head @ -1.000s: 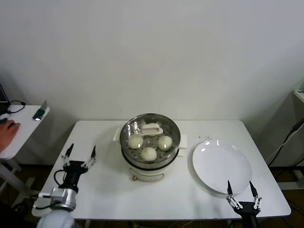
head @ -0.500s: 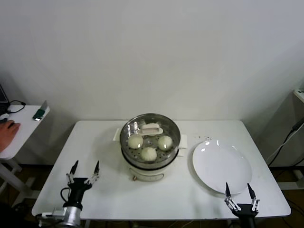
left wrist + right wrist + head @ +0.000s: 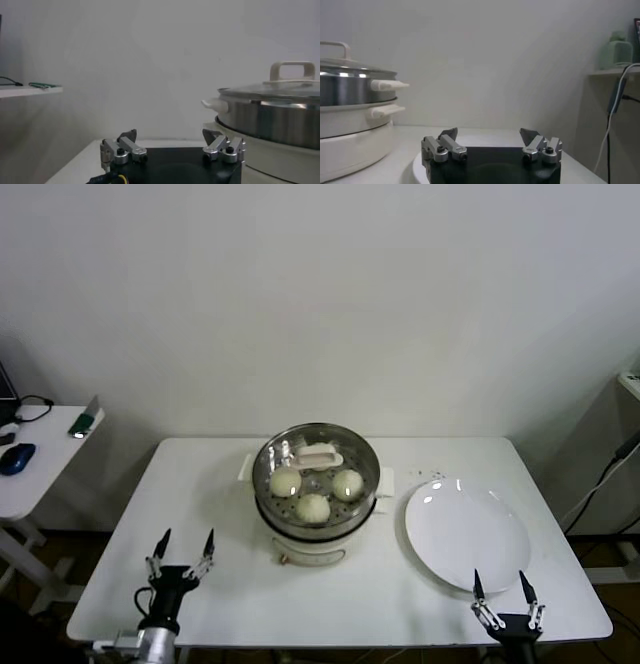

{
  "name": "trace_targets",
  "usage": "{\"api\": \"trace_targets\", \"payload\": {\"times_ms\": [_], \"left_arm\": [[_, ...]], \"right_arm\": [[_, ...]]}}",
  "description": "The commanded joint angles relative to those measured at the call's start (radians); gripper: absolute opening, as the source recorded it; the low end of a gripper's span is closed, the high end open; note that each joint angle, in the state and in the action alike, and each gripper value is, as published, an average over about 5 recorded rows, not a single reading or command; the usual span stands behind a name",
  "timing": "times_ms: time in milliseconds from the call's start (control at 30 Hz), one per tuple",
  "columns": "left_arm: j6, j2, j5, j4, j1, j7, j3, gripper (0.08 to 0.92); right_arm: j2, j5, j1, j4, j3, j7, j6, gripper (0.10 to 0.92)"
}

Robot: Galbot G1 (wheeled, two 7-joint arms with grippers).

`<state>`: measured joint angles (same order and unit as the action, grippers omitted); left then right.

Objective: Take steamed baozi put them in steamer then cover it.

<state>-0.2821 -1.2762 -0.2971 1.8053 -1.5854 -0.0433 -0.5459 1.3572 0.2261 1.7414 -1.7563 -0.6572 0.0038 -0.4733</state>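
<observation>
The steamer (image 3: 312, 530) stands mid-table, a shiny steel pot on a cream-white base. Its glass lid with a white handle (image 3: 318, 454) sits on top. Through the lid I see three baozi (image 3: 313, 507); a fourth may be hidden under the handle. My left gripper (image 3: 182, 556) is open and empty at the table's front left, apart from the pot. My right gripper (image 3: 501, 589) is open and empty at the front right, by the white plate (image 3: 467, 529), which holds nothing. The left wrist view shows its gripper (image 3: 170, 137) open beside the covered steamer (image 3: 280, 120). The right wrist view shows its gripper (image 3: 490, 134) open.
A small white side table (image 3: 40, 474) at the far left holds a blue mouse (image 3: 18, 457) and a green object (image 3: 85, 422). A shelf and a cable (image 3: 600, 479) stand at the far right. The steamer also shows in the right wrist view (image 3: 345, 90).
My left gripper has moved lower. The hand on the side table has gone and a blue mouse shows there. My right gripper has barely moved.
</observation>
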Motion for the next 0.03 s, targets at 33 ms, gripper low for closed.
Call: {"api": "trace_targets", "payload": {"times_ms": [33], "left_arm": [[-0.014,-0.002,-0.01,-0.008,-0.007,0.002,0.006,0.823]], "right_arm": [[0.0,0.001,0.0,-0.003,0.001,-0.005,0.002,0.823]]}}
